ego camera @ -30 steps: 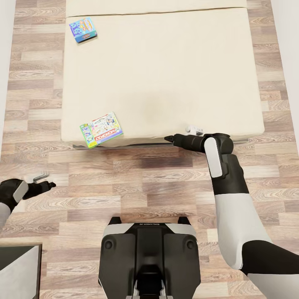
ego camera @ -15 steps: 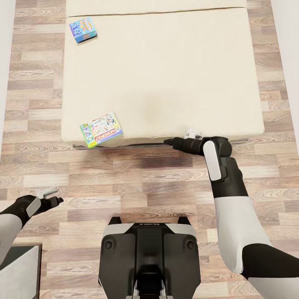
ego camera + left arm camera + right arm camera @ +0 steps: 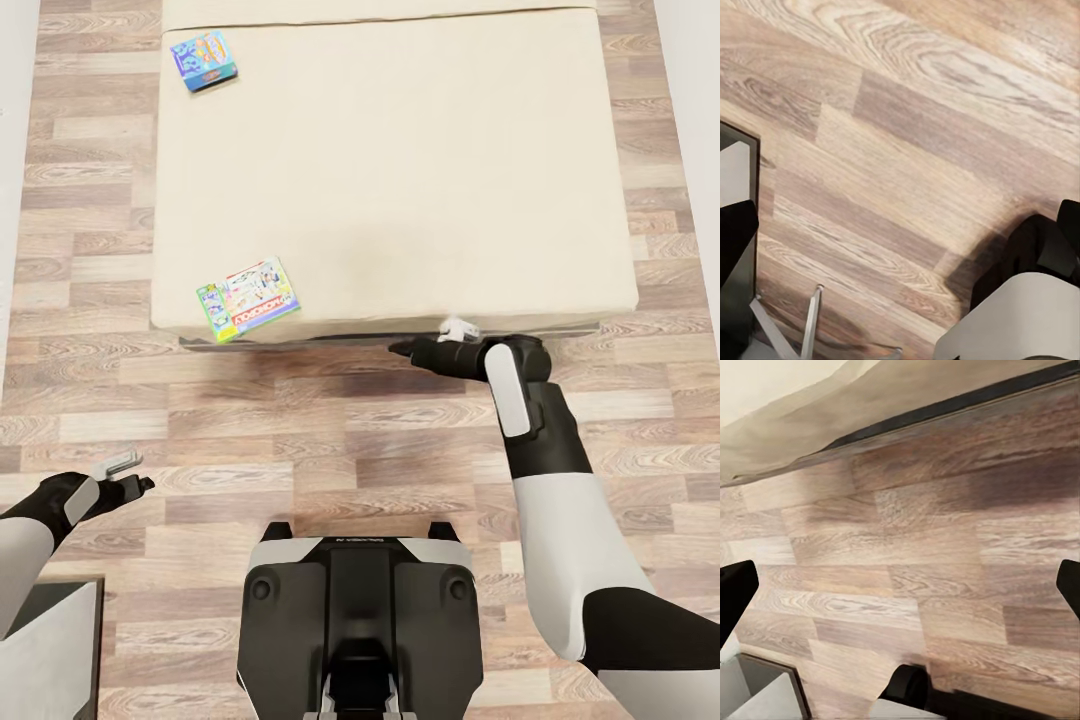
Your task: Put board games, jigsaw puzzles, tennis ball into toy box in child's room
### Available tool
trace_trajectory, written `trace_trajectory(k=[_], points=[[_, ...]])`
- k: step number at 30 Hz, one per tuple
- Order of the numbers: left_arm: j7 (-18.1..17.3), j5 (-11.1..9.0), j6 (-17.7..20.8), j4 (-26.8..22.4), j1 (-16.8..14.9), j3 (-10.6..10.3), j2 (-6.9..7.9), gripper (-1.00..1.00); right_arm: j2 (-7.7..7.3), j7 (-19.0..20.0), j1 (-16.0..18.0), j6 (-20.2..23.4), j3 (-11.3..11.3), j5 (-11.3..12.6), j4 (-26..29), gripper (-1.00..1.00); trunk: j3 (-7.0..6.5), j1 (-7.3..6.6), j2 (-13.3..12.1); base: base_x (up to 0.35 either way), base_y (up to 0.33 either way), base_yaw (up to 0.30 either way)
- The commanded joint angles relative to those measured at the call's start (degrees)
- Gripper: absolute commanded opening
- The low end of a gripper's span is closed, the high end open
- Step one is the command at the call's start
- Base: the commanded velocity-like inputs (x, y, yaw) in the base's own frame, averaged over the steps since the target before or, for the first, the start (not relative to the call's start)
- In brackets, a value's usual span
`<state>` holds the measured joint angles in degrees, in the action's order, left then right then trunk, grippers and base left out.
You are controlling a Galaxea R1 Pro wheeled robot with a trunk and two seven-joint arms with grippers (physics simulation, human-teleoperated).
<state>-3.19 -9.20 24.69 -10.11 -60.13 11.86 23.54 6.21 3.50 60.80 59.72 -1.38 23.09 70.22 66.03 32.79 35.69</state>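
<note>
Both tools are empty: the right tool (image 3: pixel 408 349) hovers above the wood floor (image 3: pixel 350 430) just beside the cream bed (image 3: pixel 420 170) edge, the left tool (image 3: pixel 135 480) low over the floor, fingers spread wide. A flat colourful Monopoly board game box (image 3: pixel 249 298) lies at the bed's near edge, a smaller blue game box (image 3: pixel 204 60) at its far corner. Both look light and stiff; pinching across a thin edge seems best.

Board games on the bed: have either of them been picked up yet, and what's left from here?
Nothing looks done. Both board games lie on the bed: the Monopoly box near its front left corner, the blue game box at the far left. In hand: nothing; the right hand hovers by the bed's front edge, the left hand over the floor. Both pickups remain.
</note>
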Motion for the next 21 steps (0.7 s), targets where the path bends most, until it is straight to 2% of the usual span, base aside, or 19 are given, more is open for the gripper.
trace_trajectory(k=[1, 14, 21], points=[[0.0, -0.6, 0.3, -0.1, 0.0, 0.1, 0.01, 1.0, 0.04, 0.4, 0.0, 0.3, -0.1, -0.2, -0.8, 1.0, 0.04, 0.02, 0.1, -0.013, 0.004, 0.0], [0.0, -0.6, 0.4, -0.1, 0.0, 0.0, -0.06, 1.0, 0.13, 0.8, -0.4, 0.3, 0.0, 0.0, -8.7, 1.0, 0.04, 0.02, 0.1, -0.003, 0.001, 0.0], [0.0, -0.6, 0.4, -0.1, 0.0, 0.0, -0.35, 1.0, 0.57, 4.6, -4.0, 0.3, 0.1, -0.2, -9.8, 1.0, 0.04, 0.02, 0.1, 0.0, 0.0, 0.0]])
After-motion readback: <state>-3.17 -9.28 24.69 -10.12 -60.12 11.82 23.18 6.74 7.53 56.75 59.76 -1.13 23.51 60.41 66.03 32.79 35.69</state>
